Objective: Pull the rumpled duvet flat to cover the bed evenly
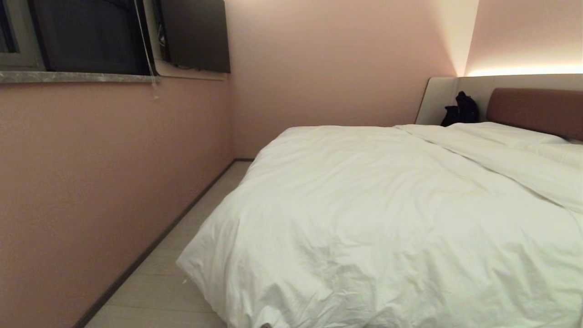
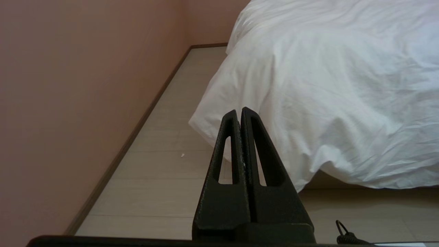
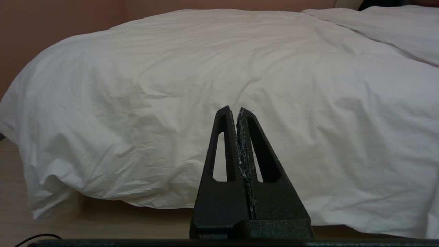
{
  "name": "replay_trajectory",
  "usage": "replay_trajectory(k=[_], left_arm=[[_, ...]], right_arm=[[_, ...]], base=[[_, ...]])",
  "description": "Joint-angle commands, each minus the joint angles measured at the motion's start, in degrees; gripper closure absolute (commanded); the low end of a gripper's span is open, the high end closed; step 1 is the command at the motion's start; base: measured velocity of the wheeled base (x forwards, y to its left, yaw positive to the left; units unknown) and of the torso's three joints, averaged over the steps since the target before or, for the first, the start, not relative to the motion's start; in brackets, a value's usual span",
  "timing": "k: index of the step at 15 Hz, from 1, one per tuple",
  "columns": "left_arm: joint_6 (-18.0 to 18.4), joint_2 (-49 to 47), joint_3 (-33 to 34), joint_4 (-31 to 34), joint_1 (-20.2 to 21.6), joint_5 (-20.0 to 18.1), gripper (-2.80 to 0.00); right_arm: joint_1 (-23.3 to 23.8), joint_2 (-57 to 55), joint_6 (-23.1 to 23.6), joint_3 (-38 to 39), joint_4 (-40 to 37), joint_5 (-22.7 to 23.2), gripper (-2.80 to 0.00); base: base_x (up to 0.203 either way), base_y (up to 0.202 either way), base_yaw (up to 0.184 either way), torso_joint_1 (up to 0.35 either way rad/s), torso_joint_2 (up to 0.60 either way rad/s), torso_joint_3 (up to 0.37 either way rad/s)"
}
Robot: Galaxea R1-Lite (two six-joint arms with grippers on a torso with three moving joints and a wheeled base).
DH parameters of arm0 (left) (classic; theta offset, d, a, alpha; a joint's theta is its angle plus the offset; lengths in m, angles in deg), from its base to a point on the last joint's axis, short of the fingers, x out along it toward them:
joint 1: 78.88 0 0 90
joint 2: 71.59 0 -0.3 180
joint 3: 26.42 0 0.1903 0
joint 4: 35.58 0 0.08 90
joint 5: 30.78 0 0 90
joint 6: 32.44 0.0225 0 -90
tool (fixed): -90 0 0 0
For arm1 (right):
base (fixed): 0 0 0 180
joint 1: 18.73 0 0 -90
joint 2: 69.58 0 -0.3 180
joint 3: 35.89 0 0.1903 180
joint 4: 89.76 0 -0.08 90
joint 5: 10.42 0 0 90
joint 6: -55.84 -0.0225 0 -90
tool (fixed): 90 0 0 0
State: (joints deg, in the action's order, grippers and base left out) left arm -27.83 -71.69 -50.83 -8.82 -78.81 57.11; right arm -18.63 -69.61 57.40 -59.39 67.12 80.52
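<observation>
The white puffy duvet (image 1: 364,214) lies creased over the bed (image 1: 533,107), draping off its foot edge and its near-left corner toward the floor. It is also in the left wrist view (image 2: 325,85) and the right wrist view (image 3: 212,68). Its top edge runs in a diagonal fold near the headboard end. My left gripper (image 2: 239,111) is shut and empty, held back from the duvet's hanging corner. My right gripper (image 3: 233,110) is shut and empty too, facing the duvet's foot drape at a short distance. Neither arm shows in the head view.
A pink wall (image 1: 91,182) with a window sill (image 1: 77,76) runs along the bed's left, leaving a narrow strip of pale floor (image 1: 182,255). A dark bag (image 1: 460,109) sits by the headboard's side panel. A white pillow (image 1: 505,132) lies at the head end.
</observation>
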Motion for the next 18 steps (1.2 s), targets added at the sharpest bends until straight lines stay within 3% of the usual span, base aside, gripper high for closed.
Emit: replay_trajectory(k=[1, 18], left_arm=[[-0.04, 0.01, -0.01, 0.04, 0.01, 0.01, 0.00], [0.21, 0.01, -0.01, 0.06, 0.01, -0.10, 0.00]], right_arm=[[-0.01, 0.02, 0.02, 0.05, 0.02, 0.02, 0.00], [-0.01, 0.02, 0.02, 0.05, 0.02, 0.09, 0.00]], base=[[0.000, 0.195, -0.003, 0.000, 0.00, 0.002], [0.000, 0.196, 0.000, 0.002, 0.00, 0.002]])
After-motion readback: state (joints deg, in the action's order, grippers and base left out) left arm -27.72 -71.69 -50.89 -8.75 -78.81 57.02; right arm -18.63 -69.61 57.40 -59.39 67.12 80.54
